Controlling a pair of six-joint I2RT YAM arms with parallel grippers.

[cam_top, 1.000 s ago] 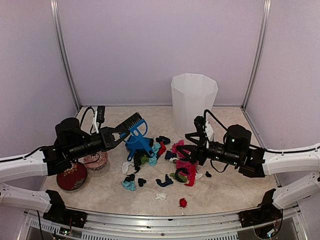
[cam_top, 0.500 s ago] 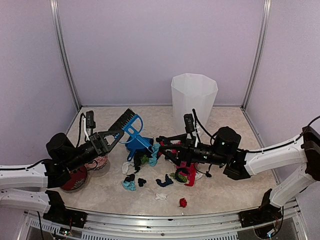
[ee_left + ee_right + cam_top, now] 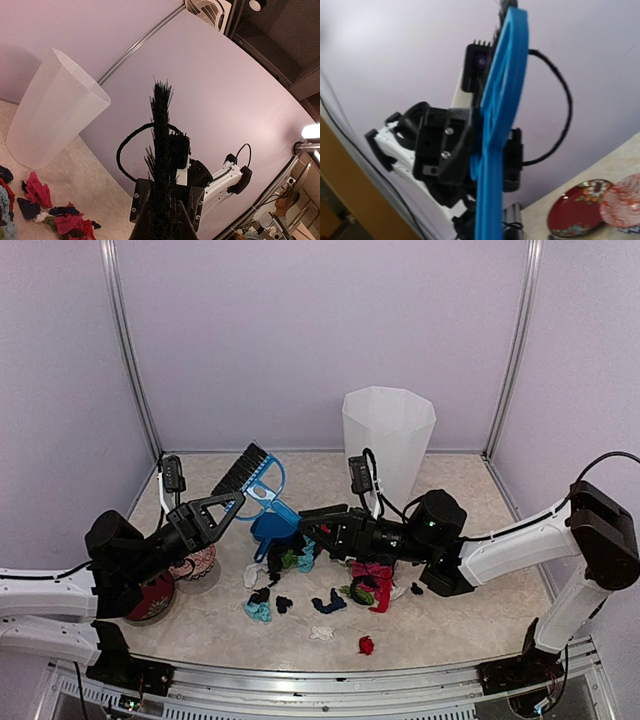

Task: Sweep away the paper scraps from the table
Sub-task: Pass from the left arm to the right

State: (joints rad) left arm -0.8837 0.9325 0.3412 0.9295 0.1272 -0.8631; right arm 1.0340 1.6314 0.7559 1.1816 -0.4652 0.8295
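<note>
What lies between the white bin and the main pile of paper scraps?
The right arm stretches across between bin and paper scraps, seen in the top view.

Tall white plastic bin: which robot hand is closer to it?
Right. The right gripper sits just left of the tall white faceted bin, near its base; the left gripper is farther left, across the table.

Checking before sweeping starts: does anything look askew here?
The brush looks odd: the left gripper holds it aloft, bristles skyward, not on the table. The paper scraps lie scattered, unswept.
</note>
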